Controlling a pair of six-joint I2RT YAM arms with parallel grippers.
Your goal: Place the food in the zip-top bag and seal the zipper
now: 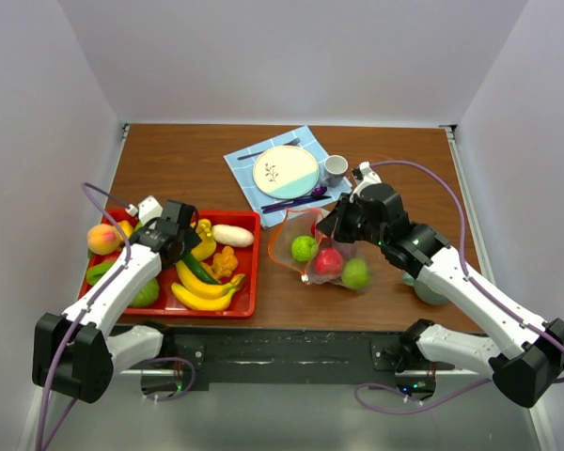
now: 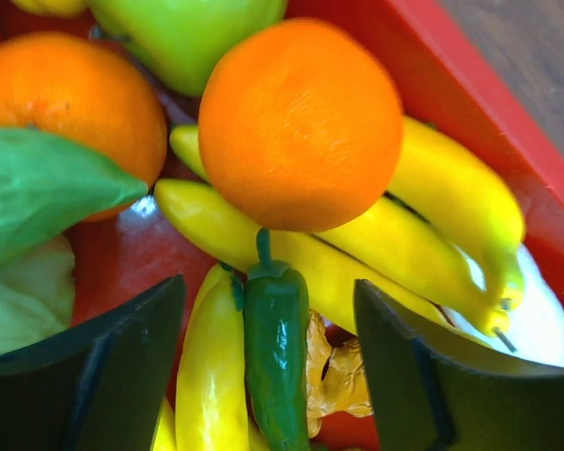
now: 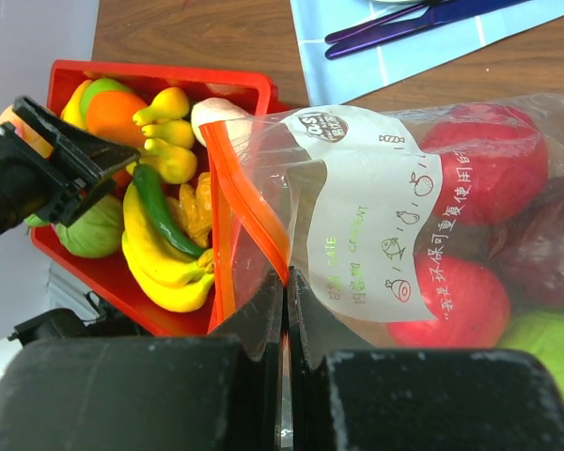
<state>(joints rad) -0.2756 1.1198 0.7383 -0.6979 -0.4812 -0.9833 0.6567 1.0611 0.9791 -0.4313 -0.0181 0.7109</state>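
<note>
The tray [image 1: 249,218] is red. In it the bananas [image 1: 202,293] are yellow, the orange [image 2: 301,122] is bright orange and the pepper [image 2: 274,366] is dark green. The zip-top bag [image 3: 357,235] is clear, with a white label printed in green and black. Its zipper [image 3: 249,202] is orange-red. The napkin [image 1: 240,167] is blue with white lines.

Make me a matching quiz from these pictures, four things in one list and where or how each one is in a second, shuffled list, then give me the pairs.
Column one:
1. left pincer
2. right pincer
3. plate
4. bananas

Column two:
A. on the blue napkin
B. open, over the red tray
C. lying in the red tray
D. shut on the edge of the zip-top bag

Pairs: 1-B, 2-D, 3-A, 4-C
</note>
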